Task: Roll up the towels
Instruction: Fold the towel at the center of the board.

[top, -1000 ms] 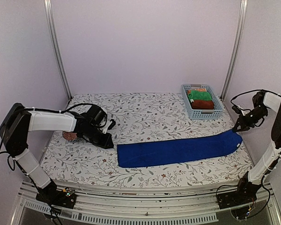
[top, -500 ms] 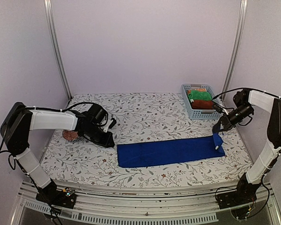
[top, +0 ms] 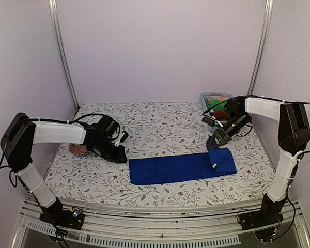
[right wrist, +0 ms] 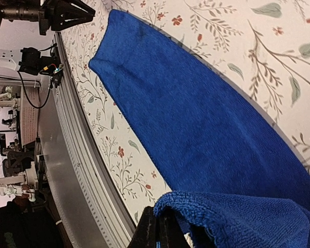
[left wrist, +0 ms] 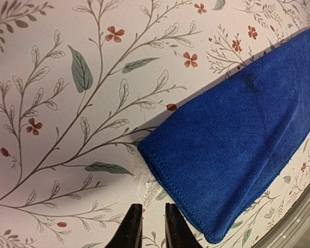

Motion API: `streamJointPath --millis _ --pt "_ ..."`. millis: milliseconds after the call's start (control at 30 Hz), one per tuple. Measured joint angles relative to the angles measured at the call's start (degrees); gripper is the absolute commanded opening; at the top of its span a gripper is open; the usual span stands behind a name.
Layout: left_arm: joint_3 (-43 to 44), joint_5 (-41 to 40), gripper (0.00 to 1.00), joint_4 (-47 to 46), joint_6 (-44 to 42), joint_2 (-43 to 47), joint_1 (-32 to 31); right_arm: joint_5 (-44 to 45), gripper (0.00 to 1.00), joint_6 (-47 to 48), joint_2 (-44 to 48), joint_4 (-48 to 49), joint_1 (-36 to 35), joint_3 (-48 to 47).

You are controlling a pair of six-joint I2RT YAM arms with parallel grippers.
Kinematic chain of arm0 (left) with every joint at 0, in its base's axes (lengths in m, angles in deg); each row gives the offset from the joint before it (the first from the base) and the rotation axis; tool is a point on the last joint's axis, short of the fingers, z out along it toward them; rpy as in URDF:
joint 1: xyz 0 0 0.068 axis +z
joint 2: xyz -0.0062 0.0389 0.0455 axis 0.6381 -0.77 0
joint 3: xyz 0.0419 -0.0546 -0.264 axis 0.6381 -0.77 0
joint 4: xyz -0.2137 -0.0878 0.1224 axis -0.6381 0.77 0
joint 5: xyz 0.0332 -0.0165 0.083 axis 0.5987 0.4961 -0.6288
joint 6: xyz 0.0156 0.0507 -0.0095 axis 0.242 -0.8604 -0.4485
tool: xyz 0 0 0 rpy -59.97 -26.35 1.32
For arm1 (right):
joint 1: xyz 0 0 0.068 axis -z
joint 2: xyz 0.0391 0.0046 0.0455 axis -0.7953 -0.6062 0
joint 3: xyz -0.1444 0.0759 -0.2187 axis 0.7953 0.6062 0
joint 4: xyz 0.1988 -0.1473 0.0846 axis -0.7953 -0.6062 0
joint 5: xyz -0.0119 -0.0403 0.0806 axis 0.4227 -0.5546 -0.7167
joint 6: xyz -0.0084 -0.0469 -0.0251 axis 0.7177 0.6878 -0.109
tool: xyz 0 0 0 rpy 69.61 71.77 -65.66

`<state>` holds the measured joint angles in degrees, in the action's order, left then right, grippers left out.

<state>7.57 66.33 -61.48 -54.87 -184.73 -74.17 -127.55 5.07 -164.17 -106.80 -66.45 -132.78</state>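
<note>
1. The blue towel (top: 175,168) lies flat along the near half of the flower-printed table (top: 160,124), its length running left to right.

2. The right gripper (top: 213,146) is clenched on the towel's right end. It holds that end raised and doubled back over the flat part. In the right wrist view the fingers (right wrist: 156,230) are pressed together at the edge of the lifted fold. The rest of the blue towel (right wrist: 196,119) stretches away beneath them.

3. The left gripper (top: 120,156) sits low over the table just beside the towel's left end, apart from it. In the left wrist view its fingers (left wrist: 151,227) stand a narrow slit apart with only table cover between them. The corner of the blue towel (left wrist: 237,139) lies just to one side, not touching them.

4. Labels: a small white tag (top: 215,166) shows on the folded-over end. Any writing on it is too small to read.

5. Containers: a pale blue slatted basket (top: 211,96) stands at the far right corner, largely hidden by the right arm. A green cloth (top: 215,105) shows inside it, with a dark red cloth (top: 220,114) below; nothing else in it can be made out.

6. A reddish item (top: 76,150) lies on the table behind the left arm, mostly covered; it cannot be identified.
</note>
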Motion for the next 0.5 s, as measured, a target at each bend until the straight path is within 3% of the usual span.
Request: streamJointPath --millis 500 --pt "-1.0 0.0 0.19 0.0 3.6 0.0 -2.0 -3.9 0.03 -4.2 -14.9 0.3 -14.5 -17.6"
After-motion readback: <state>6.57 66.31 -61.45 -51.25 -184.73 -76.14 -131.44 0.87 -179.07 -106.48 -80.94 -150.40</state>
